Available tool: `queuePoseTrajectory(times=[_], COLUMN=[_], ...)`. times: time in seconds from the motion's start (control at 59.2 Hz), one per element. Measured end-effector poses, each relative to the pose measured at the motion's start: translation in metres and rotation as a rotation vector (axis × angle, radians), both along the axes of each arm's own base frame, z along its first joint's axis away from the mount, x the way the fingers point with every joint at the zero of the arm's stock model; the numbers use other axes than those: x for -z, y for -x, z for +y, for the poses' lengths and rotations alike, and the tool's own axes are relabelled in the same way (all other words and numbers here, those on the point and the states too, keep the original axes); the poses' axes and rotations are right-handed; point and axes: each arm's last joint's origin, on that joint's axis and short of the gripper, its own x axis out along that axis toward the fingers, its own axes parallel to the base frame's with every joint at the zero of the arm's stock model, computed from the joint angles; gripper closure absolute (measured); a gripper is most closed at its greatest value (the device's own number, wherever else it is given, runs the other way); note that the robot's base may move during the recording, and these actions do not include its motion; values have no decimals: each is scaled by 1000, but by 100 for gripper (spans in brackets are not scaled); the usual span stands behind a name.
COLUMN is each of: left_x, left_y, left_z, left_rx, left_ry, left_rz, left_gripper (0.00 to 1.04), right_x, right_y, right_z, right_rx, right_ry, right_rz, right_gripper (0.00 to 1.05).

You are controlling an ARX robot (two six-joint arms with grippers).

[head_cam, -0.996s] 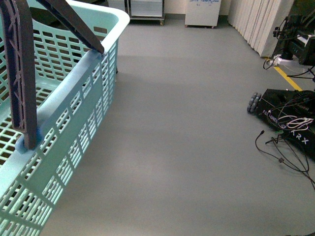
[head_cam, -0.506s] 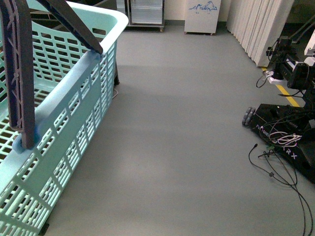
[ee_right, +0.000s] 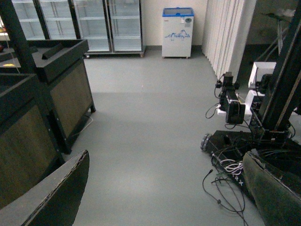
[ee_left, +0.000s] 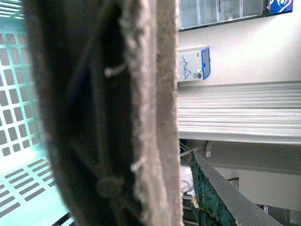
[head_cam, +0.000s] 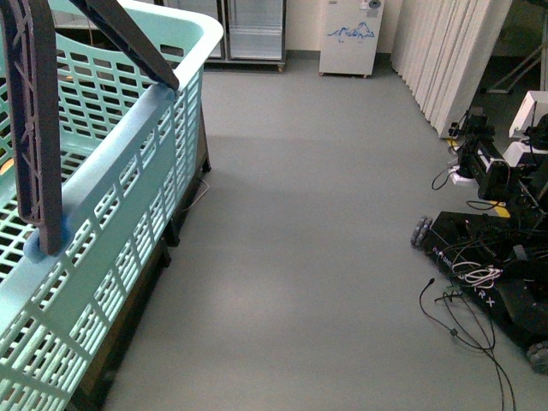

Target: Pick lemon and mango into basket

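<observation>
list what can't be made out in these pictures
1. Mango and lemon: seen in no view. Most of the basket interior is cut off by the front view's left and bottom edges, so contents are unknown.
2. Left end effector: open or shut unclear; a blurred dark shape fills the left wrist view.
3. Both arms: outside the front view.

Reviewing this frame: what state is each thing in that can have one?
basket, upright, handles raised.
right pincer, open, holding nothing.
left pincer, open or shut unclear; something close blocks most of its wrist view.
glass-door fridges, doors closed.
chest freezer, lid closed.
blinds, drawn shut.
mango, not in view.
</observation>
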Motion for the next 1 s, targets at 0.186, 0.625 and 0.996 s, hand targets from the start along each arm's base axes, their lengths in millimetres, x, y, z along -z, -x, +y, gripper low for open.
queuePoseTrajectory(times=[0.186, 0.625, 0.996], left_x=[0, 1, 2], left_y=[0, 0, 0], left_z=[0, -4, -1], left_rx=[0, 29, 3], left_ry=[0, 21, 2], left_rz=[0, 6, 5], left_gripper=[78, 79, 79], right_x=[0, 0, 0], right_y=[0, 0, 0], right_z=[0, 0, 0], right_rx=[0, 3, 4], right_ry=[0, 0, 0], right_rz=[0, 0, 0], right_gripper=[9, 9, 9])
